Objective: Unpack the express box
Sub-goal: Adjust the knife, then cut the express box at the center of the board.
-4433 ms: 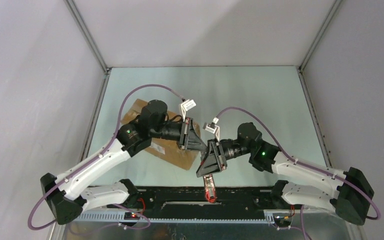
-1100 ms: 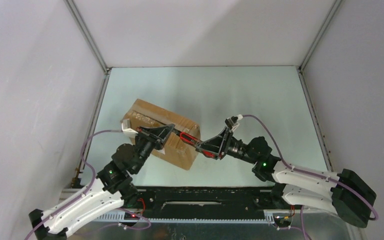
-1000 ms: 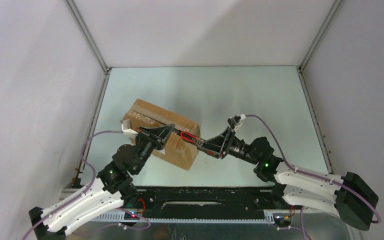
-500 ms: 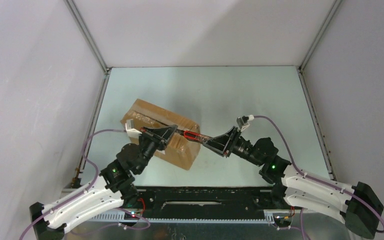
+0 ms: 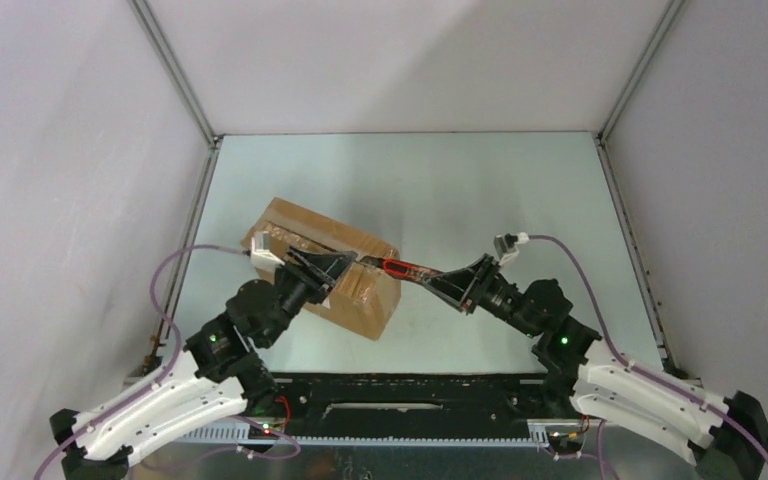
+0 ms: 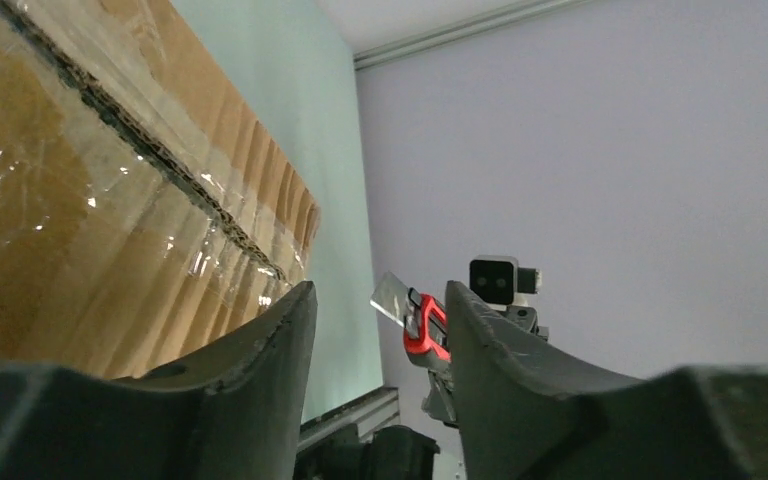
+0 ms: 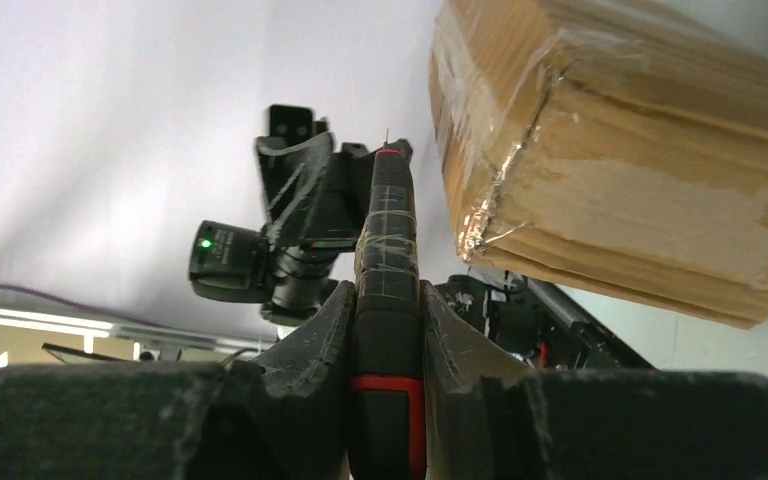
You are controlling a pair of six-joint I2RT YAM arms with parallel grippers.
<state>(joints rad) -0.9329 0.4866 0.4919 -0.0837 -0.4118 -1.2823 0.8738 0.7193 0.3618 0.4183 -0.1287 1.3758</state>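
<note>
Since a second ago the right arm has drawn back toward its own side, carrying the red-and-black utility knife (image 5: 398,267) back a little, its front still over the end of the express box (image 5: 295,222), and the left tool (image 6: 380,300) has gone from pinched to standing narrowly apart with nothing between its fingers. The right tool (image 7: 385,300) is clamped on the knife's handle, the rest of it sticking out long toward the left arm. The box sits slanted on the counter (image 5: 480,190), left of centre, just beside the left tool, its flaps shut under clear tape (image 6: 160,240). What worries me is that nothing is pinning the box: if the blade drags along the seam (image 6: 150,135), the carton would likely slide or pivot instead of the tape parting. The knife is gripped far back, so a snag could twist it in the fingers or lever it loose. It also points almost straight at the left tool, so a forward push risks a clash. Too deep a cut might score whatever is packed inside. I can't tell whether the left tool touches the cardboard, whether the tape is already slit anywhere, or how far the blade is out. The contents are hidden, and I see only a bit of a label.
</note>
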